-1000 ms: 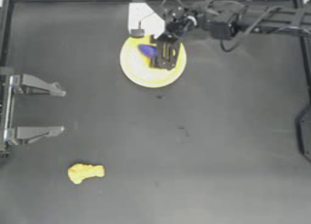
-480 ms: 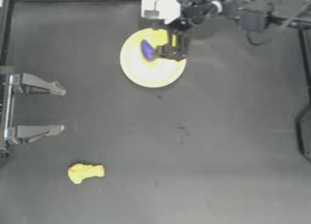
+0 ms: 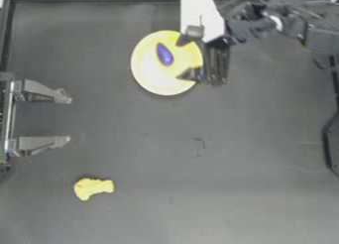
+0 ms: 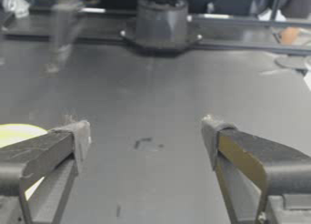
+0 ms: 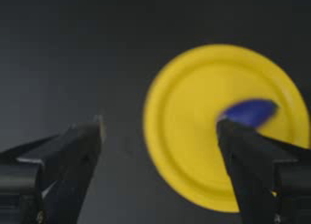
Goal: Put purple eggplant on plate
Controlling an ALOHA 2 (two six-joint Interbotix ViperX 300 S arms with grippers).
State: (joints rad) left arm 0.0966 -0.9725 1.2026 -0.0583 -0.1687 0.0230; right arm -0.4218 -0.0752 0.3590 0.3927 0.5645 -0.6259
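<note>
From above, the right arm reaches in along the table's far edge, and the right gripper (image 3: 206, 69) hangs over the right rim of the plate (image 3: 149, 77), jaws spread and holding nothing. The purple eggplant (image 3: 164, 54) lies free on the plate, a little toward the far side of its centre, its long axis running roughly from the plate's far rim to its near rim with a slight slant. Nothing else sits on the plate. The left gripper (image 3: 63, 119) waits well to the plate's near left, jaws wide apart and empty; a lumpy yellow food piece (image 3: 92, 187) lies farther off.

The left wrist view shows its spread fingers (image 4: 42, 155) over bare table, the plate's edge (image 4: 15, 132) beside one.

In the right wrist view, the open jaws straddle the plate's rim (image 5: 200, 77); the eggplant (image 5: 249, 111) rests on the plate just beyond one fingertip (image 5: 234, 132).
</note>
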